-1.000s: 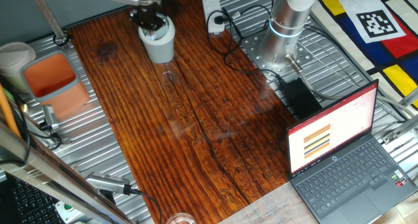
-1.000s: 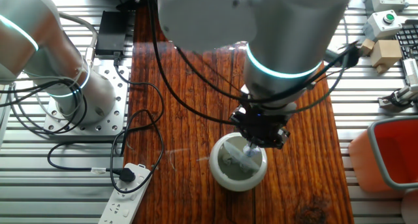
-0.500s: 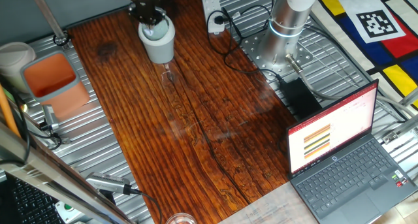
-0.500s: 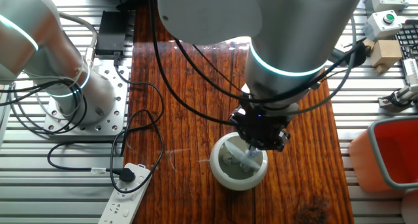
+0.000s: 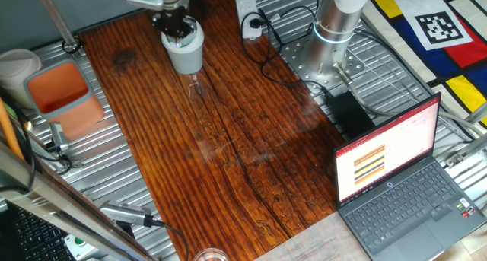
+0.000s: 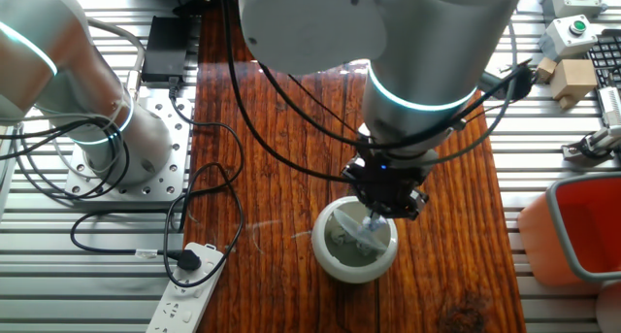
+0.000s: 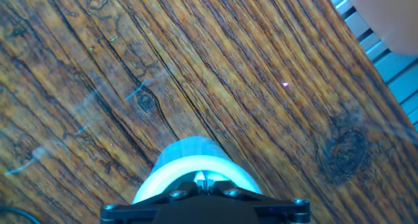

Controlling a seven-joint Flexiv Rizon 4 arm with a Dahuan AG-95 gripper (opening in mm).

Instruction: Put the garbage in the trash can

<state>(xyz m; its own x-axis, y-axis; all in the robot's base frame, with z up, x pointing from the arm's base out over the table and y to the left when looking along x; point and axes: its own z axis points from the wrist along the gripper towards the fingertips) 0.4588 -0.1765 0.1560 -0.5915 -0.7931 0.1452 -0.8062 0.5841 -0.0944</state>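
The trash can (image 5: 185, 54), a small light-grey round cup, stands on the wooden table (image 5: 228, 139) at its far end. It also shows in the other fixed view (image 6: 328, 258) and as a pale rim in the hand view (image 7: 196, 155). My gripper (image 5: 176, 33) hangs straight over the cup with its fingertips dipped inside the rim (image 6: 373, 228). In the hand view the gripper (image 7: 206, 179) has its fingers pressed close together, shut. No paper wad shows between them. Garbage wads show inside the cup; the cup's inside is mostly in view in the other fixed view.
A rectangular bin with an orange inside (image 5: 61, 95) and a pale round tub (image 5: 17, 67) stand left of the table; the bin also shows in the other fixed view (image 6: 580, 226). A laptop (image 5: 396, 185) sits at the right. A power strip (image 5: 248, 14) and cables lie by the arm's base (image 5: 335, 25).
My hand rose a little above the cup half a second ago and has come back down over it. The cup has not moved.
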